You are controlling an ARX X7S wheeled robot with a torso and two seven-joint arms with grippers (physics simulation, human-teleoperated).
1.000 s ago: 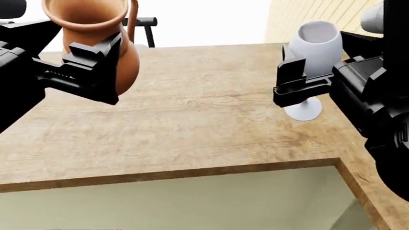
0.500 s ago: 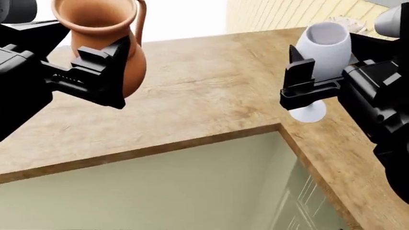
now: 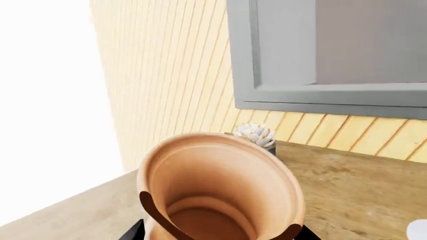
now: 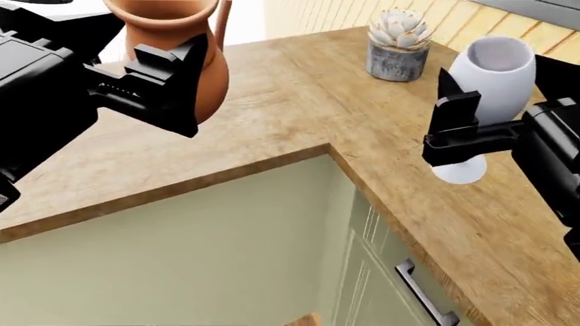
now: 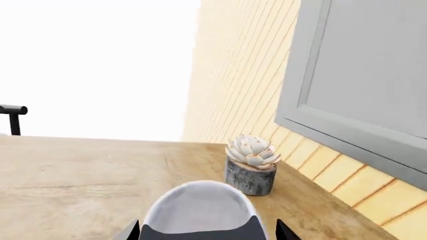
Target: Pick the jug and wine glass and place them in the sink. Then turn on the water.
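My left gripper (image 4: 172, 85) is shut on the terracotta jug (image 4: 186, 41), holding it upright above the wooden counter at the head view's left. The left wrist view looks down into the jug's (image 3: 220, 190) open mouth, my gripper's dark fingers showing at the rim. At the right, my right gripper (image 4: 462, 139) is shut on the pale grey-white wine glass (image 4: 490, 75); its round foot hangs just above the counter. The glass's rim (image 5: 200, 210) fills the lower right wrist view. The sink is out of view.
An L-shaped wooden counter (image 4: 299, 115) turns a corner beneath the arms, with pale green cabinet fronts and a drawer handle (image 4: 422, 292) below. A succulent in a grey pot (image 4: 399, 44) stands near the back wall. A grey window frame (image 3: 320, 55) sits in yellow plank wall.
The view has swung right along the counter: a cabinet drawer handle and the succulent pot have come into sight. Both grippers keep hold of the jug and glass.
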